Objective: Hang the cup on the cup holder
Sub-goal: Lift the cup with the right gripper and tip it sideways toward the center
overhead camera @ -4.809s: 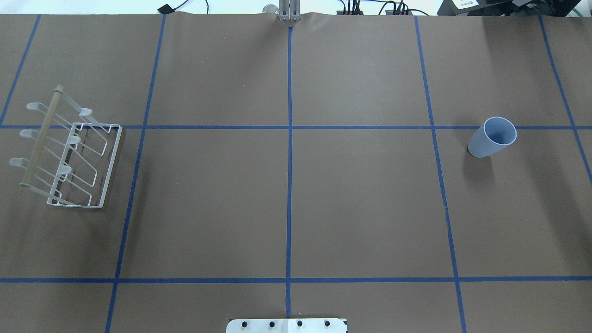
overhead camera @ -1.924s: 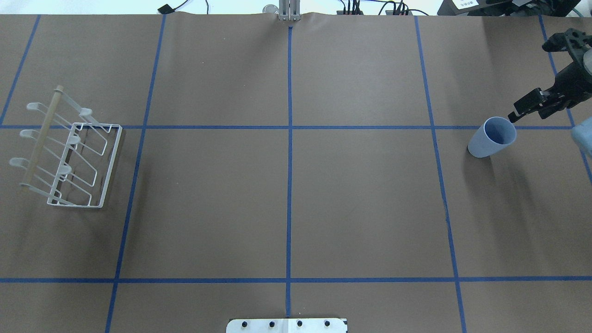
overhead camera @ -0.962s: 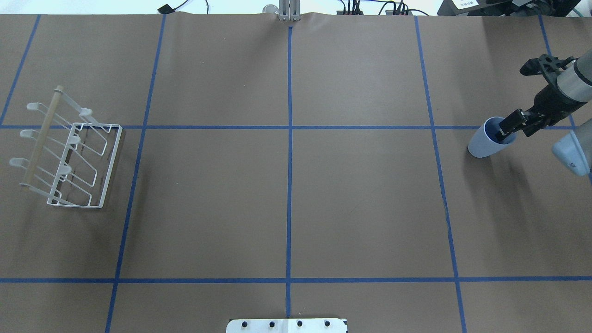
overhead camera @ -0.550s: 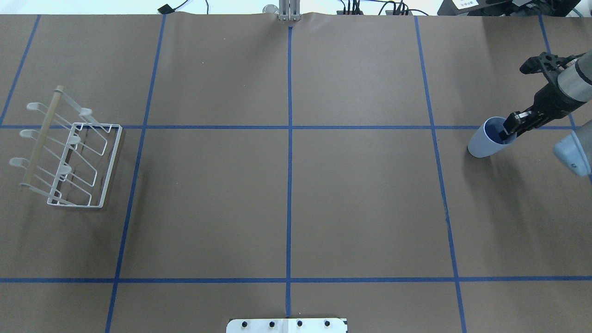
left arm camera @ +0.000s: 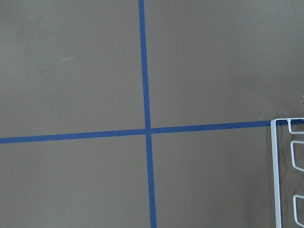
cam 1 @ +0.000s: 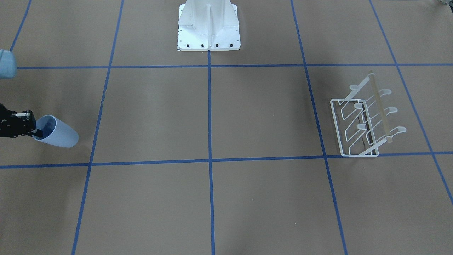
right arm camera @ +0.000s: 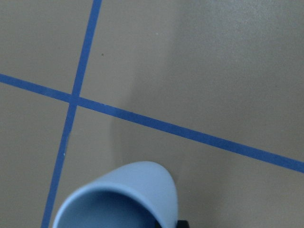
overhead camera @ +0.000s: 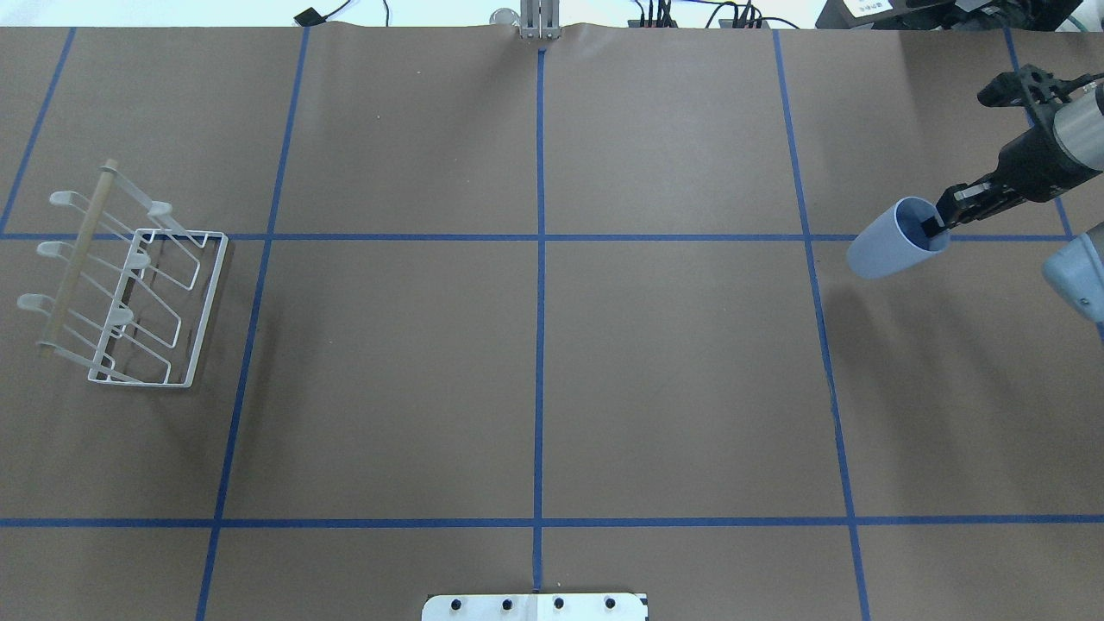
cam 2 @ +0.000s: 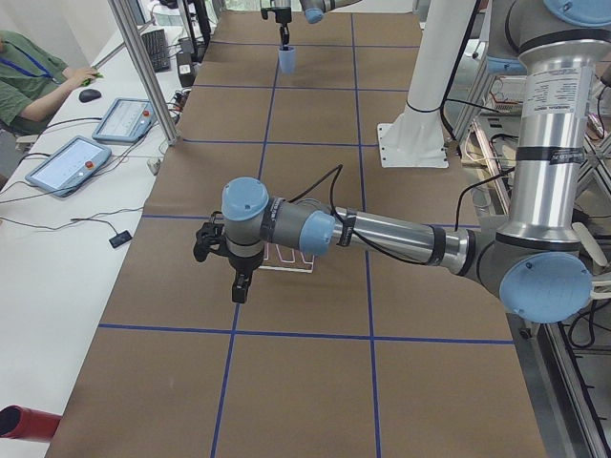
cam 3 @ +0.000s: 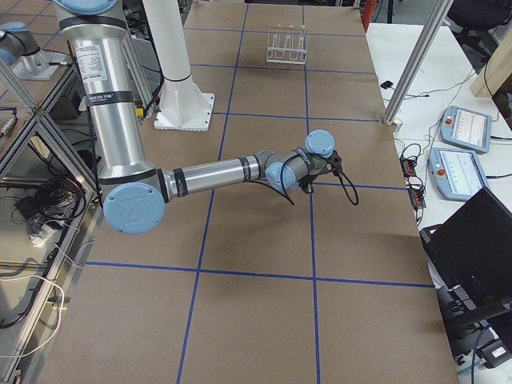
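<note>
The light blue cup (overhead camera: 888, 250) hangs tilted above the table at the right, mouth toward my right gripper (overhead camera: 936, 226). That gripper is shut on the cup's rim, one finger inside the mouth. The front view shows the cup (cam 1: 58, 134) and gripper (cam 1: 35, 131) at the left edge. The right wrist view shows the cup's rim (right arm camera: 123, 194) at the bottom. The white wire cup holder (overhead camera: 210, 302) with its wooden rod stands at the far left, and in the front view (cam 1: 380, 106) at the right. My left gripper (cam 2: 239, 286) hangs above the holder; I cannot tell whether it is open or shut.
The brown table cover bears a grid of blue tape lines. The robot's white base (cam 1: 208, 24) stands at the middle of the near edge. A corner of the holder's frame (left arm camera: 275, 166) shows in the left wrist view. A seated operator (cam 2: 29, 67) and tablets are beside the table.
My right gripper came in from the right, put a finger into the cup and shut on its rim. The cup has now risen off the table and tilted over.
</note>
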Available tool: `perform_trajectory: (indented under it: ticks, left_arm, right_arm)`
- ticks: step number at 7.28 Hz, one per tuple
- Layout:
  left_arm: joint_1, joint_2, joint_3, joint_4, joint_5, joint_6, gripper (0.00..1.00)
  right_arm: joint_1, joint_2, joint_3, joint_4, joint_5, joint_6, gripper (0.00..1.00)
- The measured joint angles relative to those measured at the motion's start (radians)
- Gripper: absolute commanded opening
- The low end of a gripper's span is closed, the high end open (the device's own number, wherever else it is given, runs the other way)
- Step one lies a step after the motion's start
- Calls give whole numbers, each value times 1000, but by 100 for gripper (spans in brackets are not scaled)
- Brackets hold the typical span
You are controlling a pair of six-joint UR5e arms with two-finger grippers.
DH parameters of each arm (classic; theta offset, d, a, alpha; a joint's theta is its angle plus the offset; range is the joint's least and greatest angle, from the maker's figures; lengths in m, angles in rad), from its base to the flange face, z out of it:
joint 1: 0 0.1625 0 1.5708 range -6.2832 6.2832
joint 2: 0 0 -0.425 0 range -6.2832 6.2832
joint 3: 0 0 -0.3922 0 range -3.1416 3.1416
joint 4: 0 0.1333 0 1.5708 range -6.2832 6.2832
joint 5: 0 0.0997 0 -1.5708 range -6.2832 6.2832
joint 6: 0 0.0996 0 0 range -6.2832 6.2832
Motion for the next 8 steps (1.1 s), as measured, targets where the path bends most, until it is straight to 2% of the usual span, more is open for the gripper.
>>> perform_trajectory:
  ticks: [2, 3, 5, 8]
  left_arm:
    - [43, -64, -24, -18, 2, -136, 98]
    - [87, -87, -49, -79, 0, -272, 98]
    - [190, -135, -82, -337, 1, -612, 98]
    - [318, -281, -89, -667, 3, -1162, 97]
  right_arm:
    - [-6, 7, 34, 319, 3, 331, 0]
    - [-15, 8, 37, 490, -18, 489, 0]
    - [-32, 8, 35, 797, -72, 752, 0]
    - [-58, 7, 61, 1156, -108, 1073, 0]
